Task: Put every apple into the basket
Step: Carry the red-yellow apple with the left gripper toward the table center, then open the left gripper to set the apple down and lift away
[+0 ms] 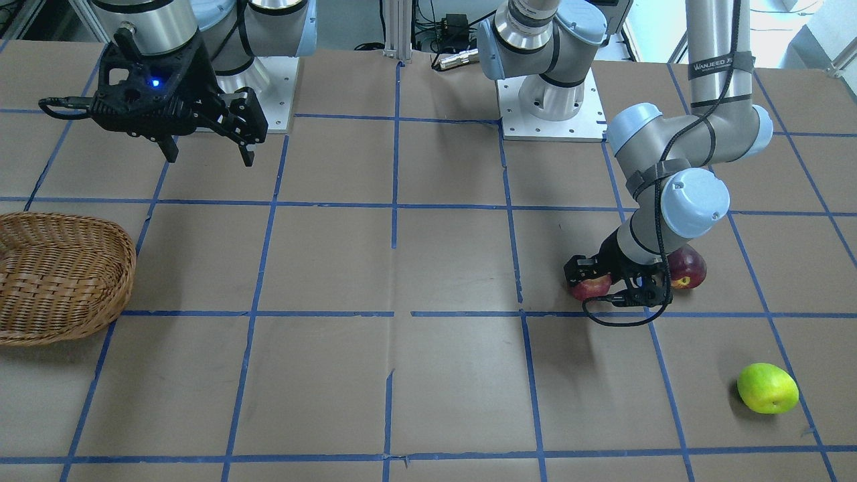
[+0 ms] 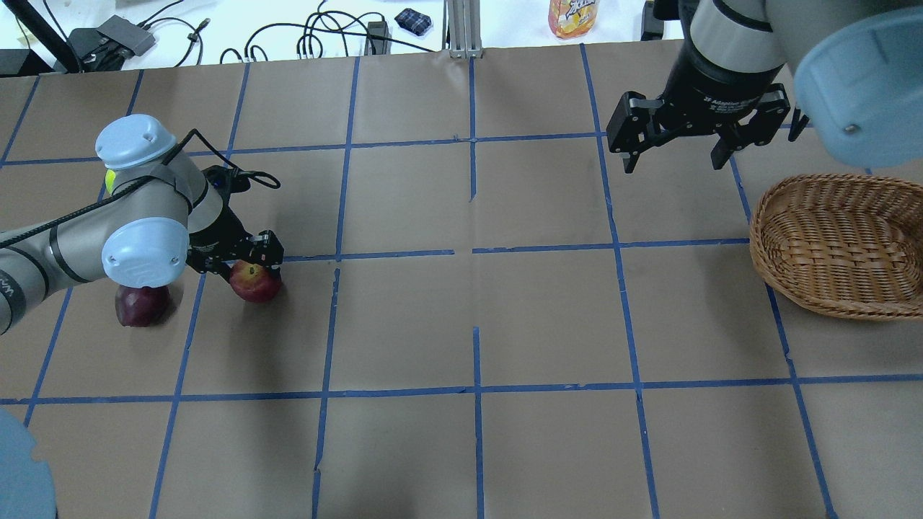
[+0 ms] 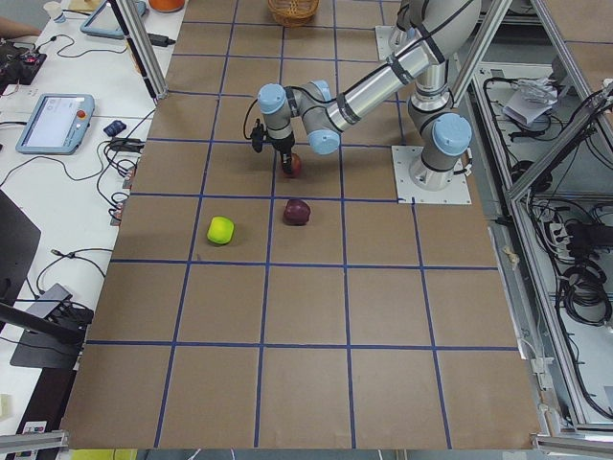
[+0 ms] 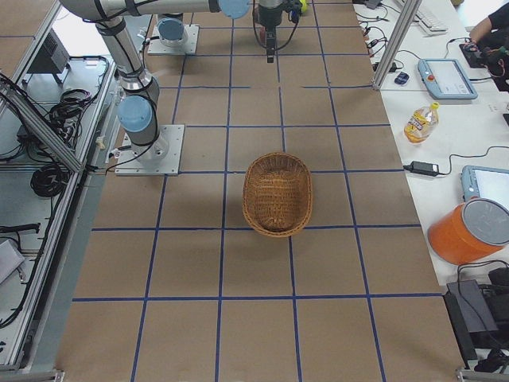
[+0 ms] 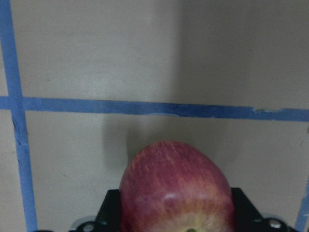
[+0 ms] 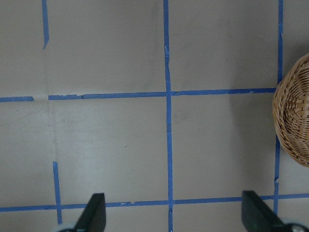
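Observation:
My left gripper (image 1: 606,282) is just above the table and shut on the red apple (image 1: 590,288), which sits low between the jaws in the left wrist view (image 5: 176,188) and in the overhead view (image 2: 254,282). The dark maroon apple (image 2: 142,305) lies just beside it, partly under the left forearm. The yellow-green apple (image 1: 768,388) lies apart, toward the operators' side. The wicker basket (image 2: 836,245) stands empty at the far right end. My right gripper (image 2: 674,155) is open and empty, hovering above the table beside the basket (image 6: 294,121).
The brown table top carries a blue tape grid. The two arm bases (image 1: 552,100) stand at the robot's edge. A juice bottle (image 2: 573,16) and cables lie on the white bench beyond the table. The left wrist (image 2: 140,249) hangs low over the maroon apple.

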`<state>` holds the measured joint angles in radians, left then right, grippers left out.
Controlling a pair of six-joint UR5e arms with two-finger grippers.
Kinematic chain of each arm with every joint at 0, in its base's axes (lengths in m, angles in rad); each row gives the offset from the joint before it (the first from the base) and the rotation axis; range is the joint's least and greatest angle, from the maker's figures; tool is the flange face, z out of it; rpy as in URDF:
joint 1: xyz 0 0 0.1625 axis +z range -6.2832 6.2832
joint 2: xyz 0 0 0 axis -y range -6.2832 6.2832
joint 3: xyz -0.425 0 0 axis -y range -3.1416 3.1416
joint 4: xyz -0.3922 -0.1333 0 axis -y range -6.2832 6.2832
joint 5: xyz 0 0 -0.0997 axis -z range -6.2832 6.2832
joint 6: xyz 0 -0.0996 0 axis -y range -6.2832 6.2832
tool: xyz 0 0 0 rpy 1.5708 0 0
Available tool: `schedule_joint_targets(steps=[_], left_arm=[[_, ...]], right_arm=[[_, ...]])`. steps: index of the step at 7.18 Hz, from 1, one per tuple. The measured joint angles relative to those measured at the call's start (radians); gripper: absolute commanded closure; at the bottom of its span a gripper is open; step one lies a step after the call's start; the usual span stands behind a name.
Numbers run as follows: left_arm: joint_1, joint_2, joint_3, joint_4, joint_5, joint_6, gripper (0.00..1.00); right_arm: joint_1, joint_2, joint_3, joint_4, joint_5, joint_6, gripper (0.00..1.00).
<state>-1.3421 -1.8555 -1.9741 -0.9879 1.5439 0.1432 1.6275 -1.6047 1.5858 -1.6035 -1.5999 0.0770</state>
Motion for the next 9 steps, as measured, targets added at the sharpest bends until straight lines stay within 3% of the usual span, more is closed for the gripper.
schedule_joint_targets(steps=[2,5,6,7,9], left_arm=[[-0.152,-0.007,0.054,0.007,-0.115,-0.250,1.00],[-0.439,-0.090,0.118,0.157,-0.242,-0.688,1.00],[-0.498,-0.124,0.131,0.210,-0.244,-0.759,0.80],[-0.526,-0.158,0.154,0.238,-0.240,-0.795,0.01],[-0.541,-0.202,0.195,0.252,-0.212,-0.816,0.00]], right_arm=[[0.000,-0.001,0.003,0.000,0.000,0.001,0.00],[0.000,0.000,0.002,0.000,0.000,0.000,0.00],[0.000,0.000,0.002,0.000,0.001,0.000,0.00],[0.000,0.000,0.002,0.000,0.000,0.000,0.00],[0.000,0.000,0.002,0.000,0.001,0.000,0.00]])
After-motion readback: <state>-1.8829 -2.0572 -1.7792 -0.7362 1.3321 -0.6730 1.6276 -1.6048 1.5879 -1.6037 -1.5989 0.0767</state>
